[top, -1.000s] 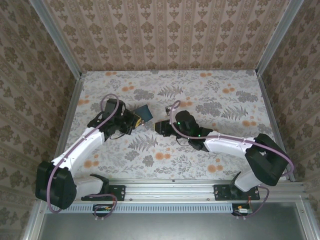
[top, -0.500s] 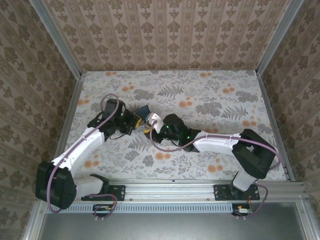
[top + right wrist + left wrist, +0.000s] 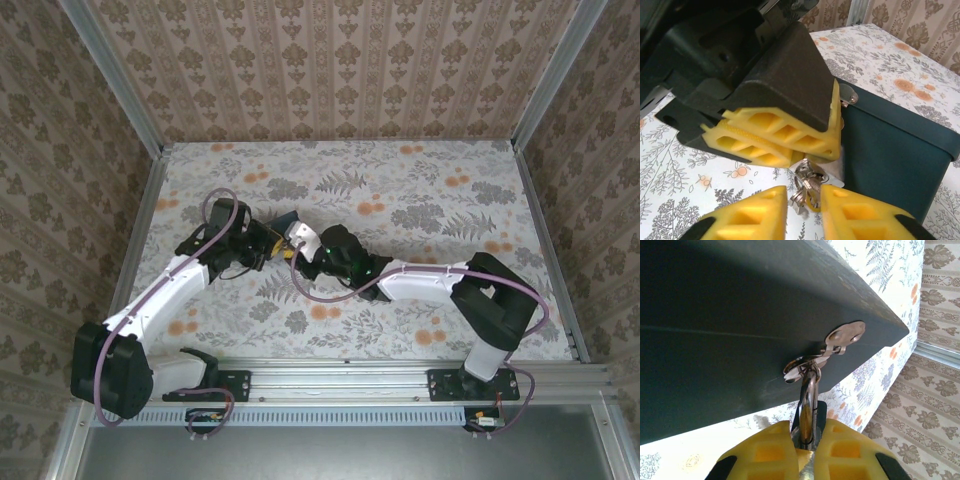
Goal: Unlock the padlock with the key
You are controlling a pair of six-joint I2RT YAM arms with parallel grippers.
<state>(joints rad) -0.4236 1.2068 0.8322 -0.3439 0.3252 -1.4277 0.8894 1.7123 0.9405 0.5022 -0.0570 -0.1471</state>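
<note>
We took the dark blue tin (image 3: 288,218) as our landmark; it sat on the floral table (image 3: 430,200). On one wall of the tin, near its rim, a small silvery hasp (image 3: 845,335) was fixed. The padlock (image 3: 809,397) was hooked into this hasp by its thin shackle, just in front of that wall. The left gripper (image 3: 807,429) was closed on the padlock. Its two yellow fingers (image 3: 772,447) pressed together on the lower part of the lock, close before the tin, and the shackle rose out of them to the hasp. The right gripper (image 3: 802,197) was beside the same wall of the tin, with its yellow tips facing the fingers of the left one. Its jaws stood a little apart. Between them was a small cluster of shiny metal with a ring, where we believe the key (image 3: 805,187) was. We could not tell if the jaws really pinched the key or only stood around it. From above, both grippers met at the near side of the tin, the left arm coming from the tin's left and the right arm from its right.
</note>
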